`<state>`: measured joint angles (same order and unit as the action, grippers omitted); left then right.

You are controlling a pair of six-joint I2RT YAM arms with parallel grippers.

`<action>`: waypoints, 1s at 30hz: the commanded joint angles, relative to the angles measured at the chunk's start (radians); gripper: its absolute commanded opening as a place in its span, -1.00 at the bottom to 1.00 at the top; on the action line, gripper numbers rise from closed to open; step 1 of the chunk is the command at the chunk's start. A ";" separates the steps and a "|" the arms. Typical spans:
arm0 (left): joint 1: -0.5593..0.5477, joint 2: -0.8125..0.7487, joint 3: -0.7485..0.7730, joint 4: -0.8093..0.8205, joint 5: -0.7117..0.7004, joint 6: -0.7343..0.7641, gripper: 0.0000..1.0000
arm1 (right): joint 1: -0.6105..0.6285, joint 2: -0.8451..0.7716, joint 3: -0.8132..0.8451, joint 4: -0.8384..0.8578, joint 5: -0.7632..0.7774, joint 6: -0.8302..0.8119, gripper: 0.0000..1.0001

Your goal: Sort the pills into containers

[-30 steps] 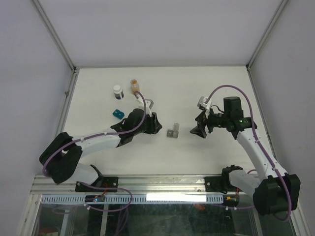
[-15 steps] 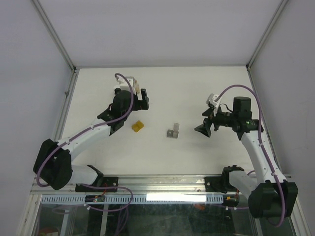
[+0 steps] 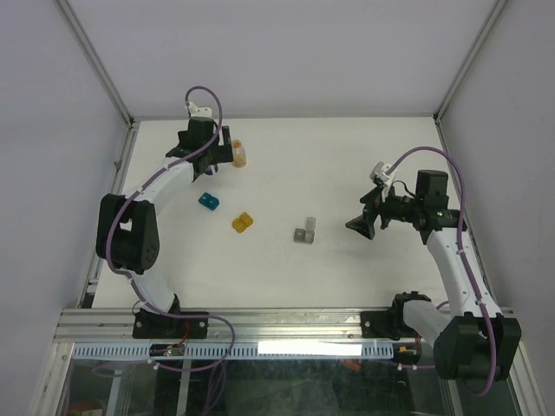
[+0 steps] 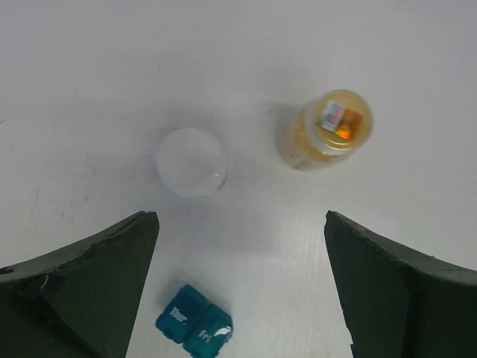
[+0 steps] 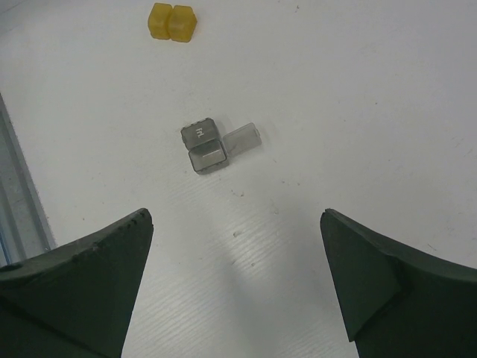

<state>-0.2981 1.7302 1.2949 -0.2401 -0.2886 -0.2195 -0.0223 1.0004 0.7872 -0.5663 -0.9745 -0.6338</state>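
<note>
Top external: left pincer (image 3: 222,152) is at the far-left corner of the white table (image 3: 347,156), over the white-capped bottle, just left of the small amber glass bottle (image 3: 239,156). Right pincer (image 3: 355,225) hangs mid-right, pointing at the table centre.

Left wrist: left pincer (image 4: 238,239) has its jaws wide apart, nothing held.
- Teal two-cell plastic box (image 4: 194,325) lies on the table between the fingers, nearer the picture-left one, touching neither. Also seen from above (image 3: 208,201).
- White lettering on both teal lids; one looks like "Fri", the other is too small to read.
- Past the fingertips: round white bottle cap (image 4: 191,162) and the amber bottle (image 4: 326,130), standing apart. Amber bottle's cap has a small square sticker, orange and pale, text unreadable.

Right wrist: right pincer (image 5: 237,224) has its jaws wide apart, empty.
- Gray two-cell plastic box (image 5: 203,145) lies ahead of the gap, roughly centred, well clear of both fingers. One clear lid is flipped open sideways, the other is shut with a white mark I can't read.
- Amber-yellow two-cell plastic box (image 5: 172,22) lies farther out, both lids shut, no legible text.

From above, the gray box (image 3: 304,232) sits between the amber-yellow box (image 3: 242,223) and the right pincer.
</note>
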 commanded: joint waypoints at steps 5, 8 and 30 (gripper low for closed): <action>0.096 0.126 0.178 -0.153 0.003 0.102 0.93 | -0.004 0.034 0.015 0.029 -0.028 0.004 0.97; 0.109 0.185 0.233 -0.173 0.011 0.115 0.92 | -0.004 0.038 0.015 0.027 -0.025 0.003 0.97; 0.126 0.181 0.285 -0.199 0.079 0.103 0.74 | -0.007 0.049 0.010 0.023 -0.021 -0.006 0.97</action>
<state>-0.1810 2.0357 1.5574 -0.4526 -0.2340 -0.1284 -0.0223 1.0550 0.7872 -0.5667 -0.9741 -0.6342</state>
